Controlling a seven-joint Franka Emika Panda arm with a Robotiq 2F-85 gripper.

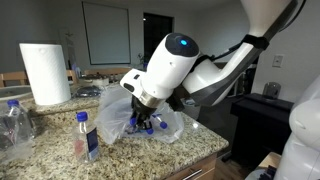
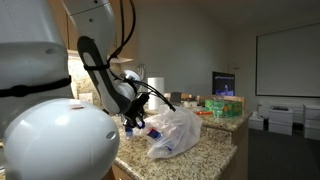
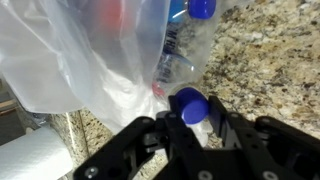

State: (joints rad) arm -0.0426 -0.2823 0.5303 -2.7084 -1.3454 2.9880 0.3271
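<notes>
1. In the wrist view the gripper (image 3: 192, 120) is clamped on a blue-capped bottle (image 3: 190, 102). Its black fingers (image 3: 170, 128) press on either side of the cap.
2. That bottle sits at the mouth of a clear plastic bag (image 3: 90, 50). The cap points toward the camera and the see-through body runs away into the bag. A patch of red label shows through the film.
3. Deeper in the bag lies a second bottle (image 3: 202, 8), with its blue cap at the top edge of the wrist view. How many more bottles the bag holds cannot be told through the crumpled film.
4. The bag rests on a speckled granite counter (image 3: 270, 60). In both exterior views it is a loose, rumpled heap with the gripper pushed into its side.
5. Outside the bag a small bottle (image 1: 86, 135) with a blue cap stands upright near the counter's front edge, apart from the bag.
6. At the counter's end a cluster of clear bottles (image 1: 14, 125) stands close together. Whether anything is in them cannot be told.
7. Behind these a paper towel roll (image 1: 45, 72) stands upright, well apart from the bag.
8. Farthest off, in an exterior view, green boxes (image 2: 225, 105) sit at the far end of the counter, with a dark screen (image 2: 222, 85) just behind them.
</notes>
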